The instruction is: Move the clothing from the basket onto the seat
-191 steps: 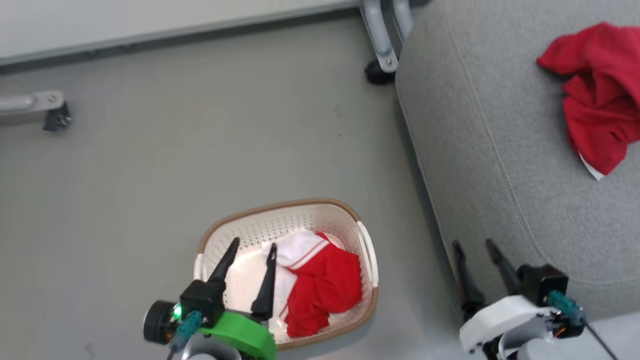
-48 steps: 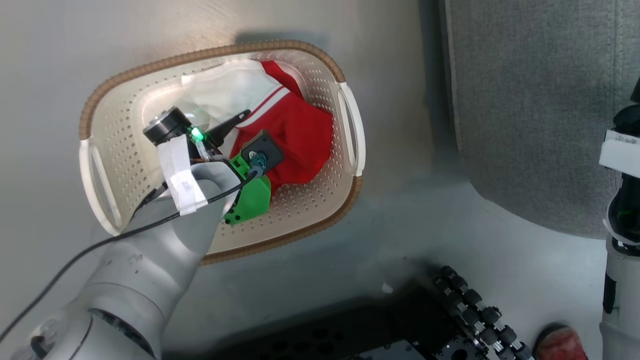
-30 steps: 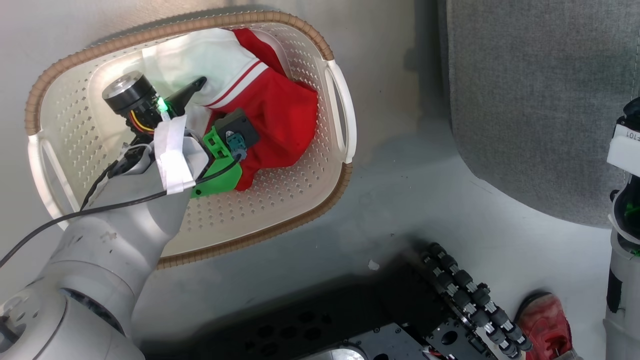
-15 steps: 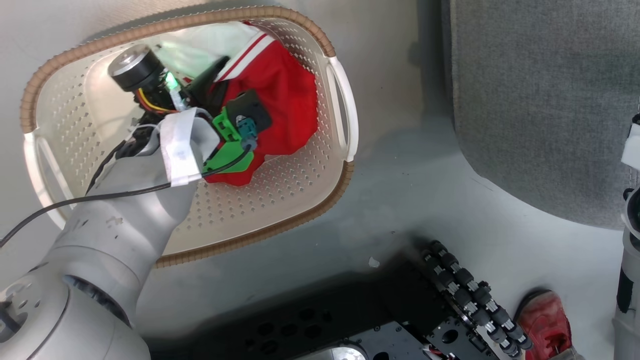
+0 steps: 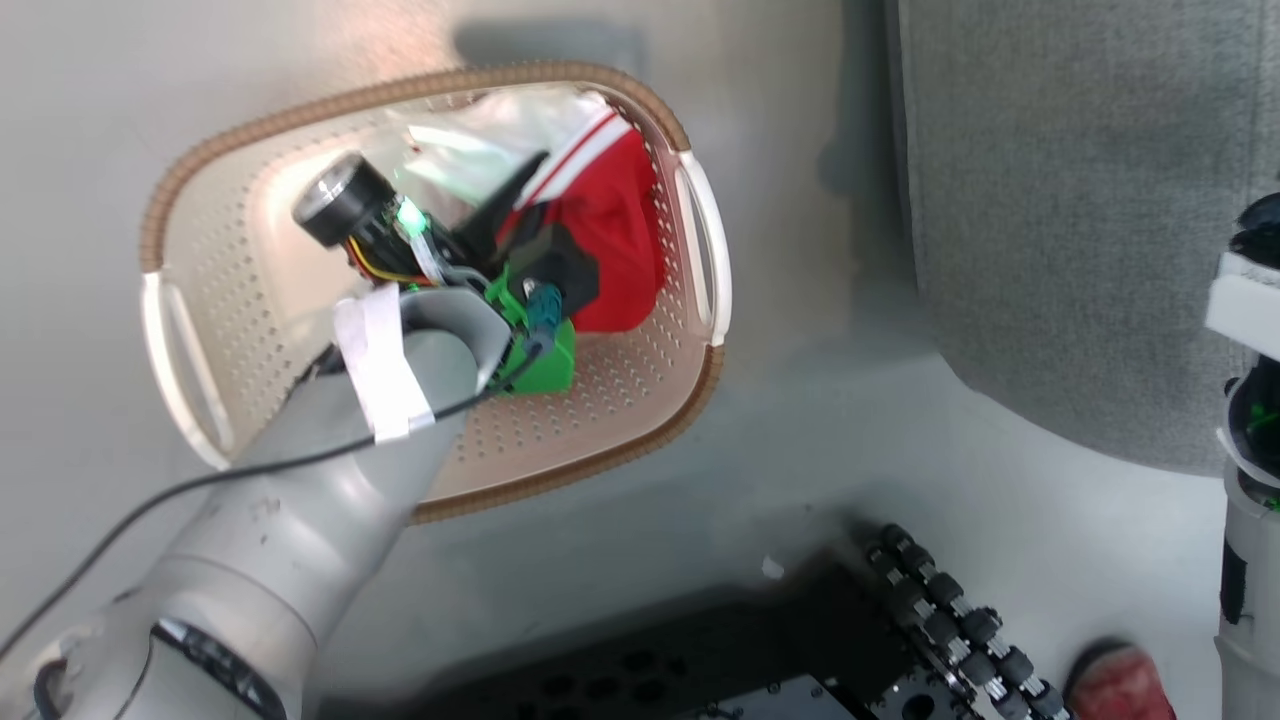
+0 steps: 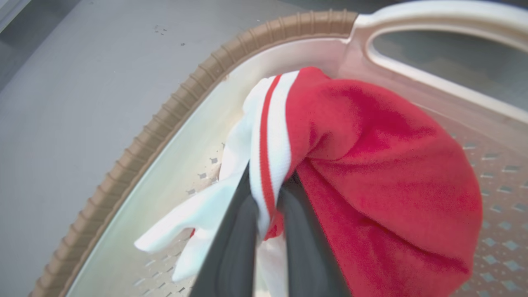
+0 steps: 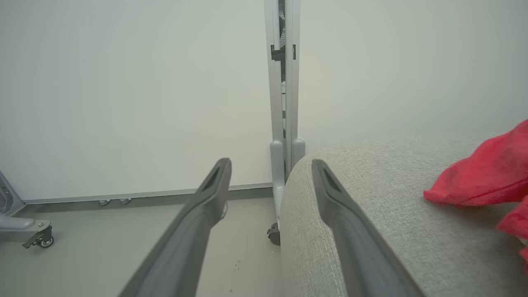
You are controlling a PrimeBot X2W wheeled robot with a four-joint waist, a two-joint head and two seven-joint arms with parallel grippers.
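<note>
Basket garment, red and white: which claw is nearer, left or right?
Left. The left claw is shut on the garment's striped trim inside the basket; the right claw hangs open by the seat's edge, well apart from it.

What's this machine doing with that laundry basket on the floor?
The robot is moving laundry from the basket to the grey seat. Its left tool is down inside the basket, shut on the striped trim of a red and white garment that lies there. Its right tool hangs open at the edge of the seat, holding nothing. Another red garment already lies on the seat.
</note>
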